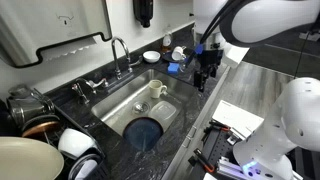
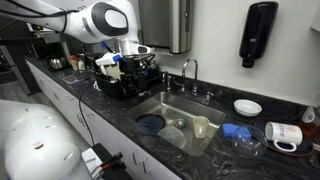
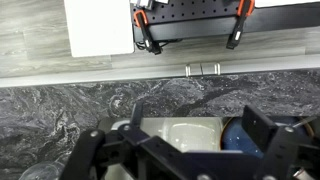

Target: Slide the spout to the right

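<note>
The spout (image 1: 118, 50) is a thin chrome gooseneck arching over the back rim of the steel sink (image 1: 172, 92). It also shows in an exterior view (image 2: 190, 69). My gripper (image 1: 205, 76) hangs in the air in front of the sink, well apart from the spout, and it shows in both exterior views (image 2: 137, 73). In the wrist view the gripper (image 3: 172, 130) is open and empty, and it looks down on the front counter edge and the sink. The spout is out of view there.
A white cup (image 1: 158, 90) and a blue plate (image 1: 145, 132) lie in the sink. A blue item (image 1: 175, 68), a white bowl (image 1: 150, 56) and a mug (image 1: 178, 52) stand on the black granite counter (image 3: 60, 105). Stacked dishes (image 1: 75, 145) sit at the counter's other end.
</note>
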`<move>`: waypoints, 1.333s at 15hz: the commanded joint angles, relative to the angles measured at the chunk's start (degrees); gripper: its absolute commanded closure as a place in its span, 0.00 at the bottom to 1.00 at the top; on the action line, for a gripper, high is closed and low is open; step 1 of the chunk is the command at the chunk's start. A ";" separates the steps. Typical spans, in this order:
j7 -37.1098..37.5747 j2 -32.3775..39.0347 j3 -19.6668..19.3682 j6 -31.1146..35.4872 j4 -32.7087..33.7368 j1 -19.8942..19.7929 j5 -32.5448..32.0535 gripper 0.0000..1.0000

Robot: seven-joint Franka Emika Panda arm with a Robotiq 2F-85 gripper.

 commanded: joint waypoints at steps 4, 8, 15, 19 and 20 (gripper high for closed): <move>0.50 0.14 -0.79 -0.12 0.09 0.94 -0.47 0.00; 0.50 0.14 -0.79 -0.12 0.09 0.94 -0.47 0.00; -4.47 6.37 -1.52 18.59 0.81 3.73 0.14 0.00; -8.12 14.73 -3.08 35.37 2.36 5.31 1.63 0.00; -9.03 17.31 -4.25 39.30 3.15 5.84 3.25 0.00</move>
